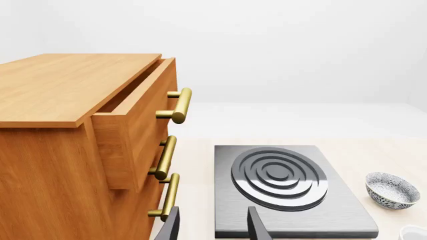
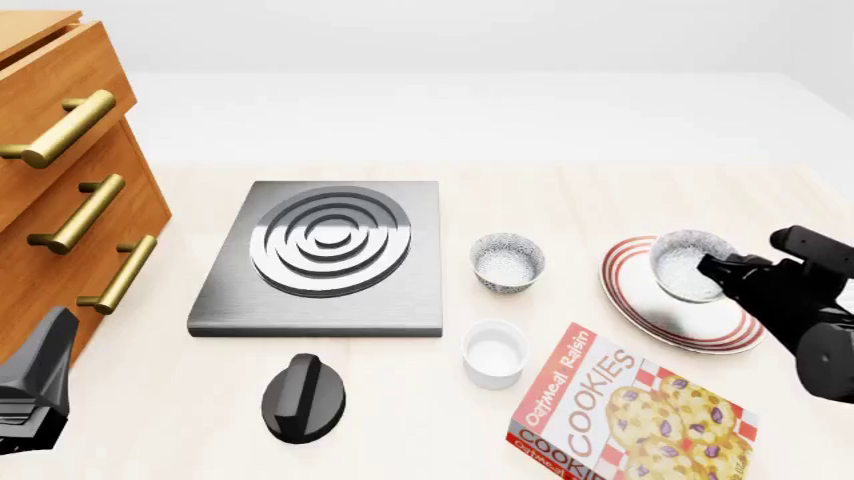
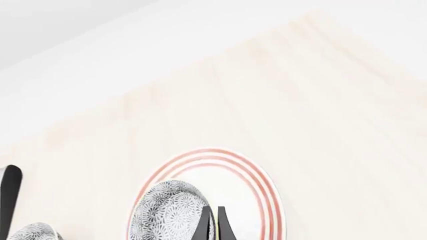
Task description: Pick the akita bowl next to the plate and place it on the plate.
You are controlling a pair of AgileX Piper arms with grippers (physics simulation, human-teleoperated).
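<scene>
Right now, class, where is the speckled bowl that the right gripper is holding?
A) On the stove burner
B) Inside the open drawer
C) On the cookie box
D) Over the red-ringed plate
D: in the front view the right gripper pinches the rim of a speckled bowl over the red-ringed plate, and the right wrist view shows that bowl against the plate's rings.
</scene>
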